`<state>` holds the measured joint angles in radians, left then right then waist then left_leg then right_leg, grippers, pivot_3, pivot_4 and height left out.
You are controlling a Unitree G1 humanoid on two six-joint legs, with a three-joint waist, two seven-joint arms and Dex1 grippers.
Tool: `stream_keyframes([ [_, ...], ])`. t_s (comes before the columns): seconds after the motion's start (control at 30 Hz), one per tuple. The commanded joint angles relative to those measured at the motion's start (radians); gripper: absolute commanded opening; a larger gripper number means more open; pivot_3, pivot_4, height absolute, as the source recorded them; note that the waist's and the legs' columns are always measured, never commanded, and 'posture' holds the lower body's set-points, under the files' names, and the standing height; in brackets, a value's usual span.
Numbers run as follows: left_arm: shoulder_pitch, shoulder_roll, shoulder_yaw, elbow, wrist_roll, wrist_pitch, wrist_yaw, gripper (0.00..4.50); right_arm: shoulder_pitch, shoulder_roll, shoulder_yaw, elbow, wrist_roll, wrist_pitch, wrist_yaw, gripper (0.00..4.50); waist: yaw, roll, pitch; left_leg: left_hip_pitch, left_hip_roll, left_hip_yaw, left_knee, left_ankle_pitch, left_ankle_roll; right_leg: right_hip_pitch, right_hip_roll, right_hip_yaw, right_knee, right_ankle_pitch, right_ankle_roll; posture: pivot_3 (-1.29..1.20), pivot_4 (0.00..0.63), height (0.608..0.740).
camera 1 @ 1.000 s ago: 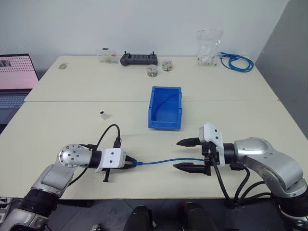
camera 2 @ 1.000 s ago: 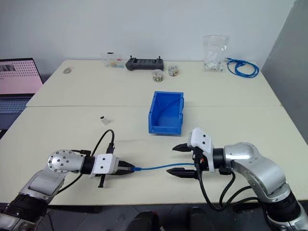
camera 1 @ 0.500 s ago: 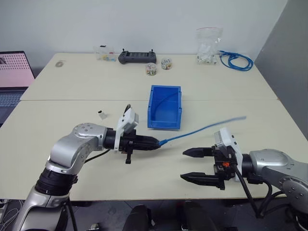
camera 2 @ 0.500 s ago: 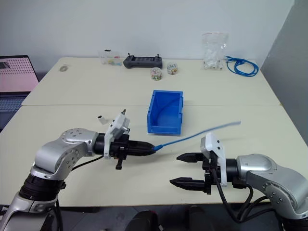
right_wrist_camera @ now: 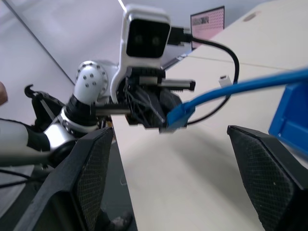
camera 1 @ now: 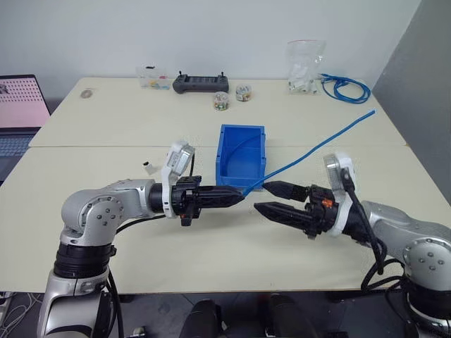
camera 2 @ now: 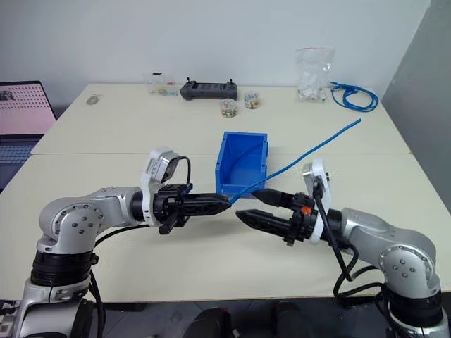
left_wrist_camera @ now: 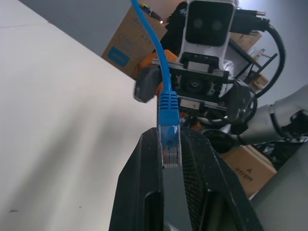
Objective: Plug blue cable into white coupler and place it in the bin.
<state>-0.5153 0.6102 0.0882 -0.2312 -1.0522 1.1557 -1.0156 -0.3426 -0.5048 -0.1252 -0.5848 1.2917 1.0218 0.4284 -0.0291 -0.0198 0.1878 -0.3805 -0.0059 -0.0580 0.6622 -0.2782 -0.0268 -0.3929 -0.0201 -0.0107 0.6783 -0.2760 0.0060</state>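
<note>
Gripping the clear plug of the blue cable (camera 1: 310, 151), the left hand (camera 1: 236, 196) is closed and points at the right hand (camera 1: 264, 198), whose fingers stand apart, holding nothing. The cable rises slanting above the bench (camera 1: 106, 134). The bin (camera 1: 242, 156) stands just behind both hands.

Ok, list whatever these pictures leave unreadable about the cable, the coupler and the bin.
- blue cable: its plug end sits clamped between the left end effector's fingers in the head views, hiding the contacts.
- white coupler: too small in the head views to show its socket face.
- bin: its floor is partly hidden behind the front lip; a faint curved line inside cannot be identified.
</note>
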Motion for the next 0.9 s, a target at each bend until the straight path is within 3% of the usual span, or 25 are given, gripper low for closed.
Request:
stream_keyframes([
  [0.03,-0.018,-0.022,0.042,-0.040,-0.079,0.033,0.067,0.25,-0.056,0.018,0.016,0.017,0.062,-0.018,-0.029,4.01,0.000,0.000,0.000,0.000,0.000,0.000,0.000,0.000,0.000,0.000,0.000,0.000,0.000,0.000,0.000,0.00,0.150,0.740],
  [0.33,-0.032,-0.035,0.051,-0.045,-0.156,0.049,0.151,0.25,-0.102,0.023,0.048,0.066,0.087,-0.015,-0.025,4.01,0.001,0.000,0.000,-0.001,0.000,0.001,0.000,0.000,0.000,-0.002,0.000,0.001,0.000,0.000,0.000,0.00,0.150,0.740],
  [0.6,-0.029,-0.019,0.040,-0.057,-0.176,0.044,0.160,0.25,-0.108,0.000,0.050,0.070,0.133,-0.004,-0.014,1.83,0.001,0.000,0.000,-0.001,0.000,0.001,0.000,0.000,0.000,-0.002,0.000,0.001,0.001,0.000,0.000,0.00,0.150,0.740],
  [0.8,-0.034,-0.019,0.032,-0.055,-0.176,0.034,0.162,0.25,-0.111,-0.024,0.061,0.067,0.150,0.001,-0.009,0.50,0.001,0.000,0.000,-0.001,0.000,0.001,0.000,0.000,0.000,-0.002,0.000,0.001,0.001,0.000,0.000,0.00,0.150,0.740],
  [0.9,-0.033,-0.023,0.030,-0.057,-0.166,0.022,0.165,0.25,-0.112,-0.030,0.065,0.066,0.156,0.000,-0.009,0.11,0.000,0.000,0.000,-0.001,0.000,0.001,0.000,0.000,0.000,-0.002,0.000,0.001,0.000,0.000,0.000,0.00,0.150,0.740],
])
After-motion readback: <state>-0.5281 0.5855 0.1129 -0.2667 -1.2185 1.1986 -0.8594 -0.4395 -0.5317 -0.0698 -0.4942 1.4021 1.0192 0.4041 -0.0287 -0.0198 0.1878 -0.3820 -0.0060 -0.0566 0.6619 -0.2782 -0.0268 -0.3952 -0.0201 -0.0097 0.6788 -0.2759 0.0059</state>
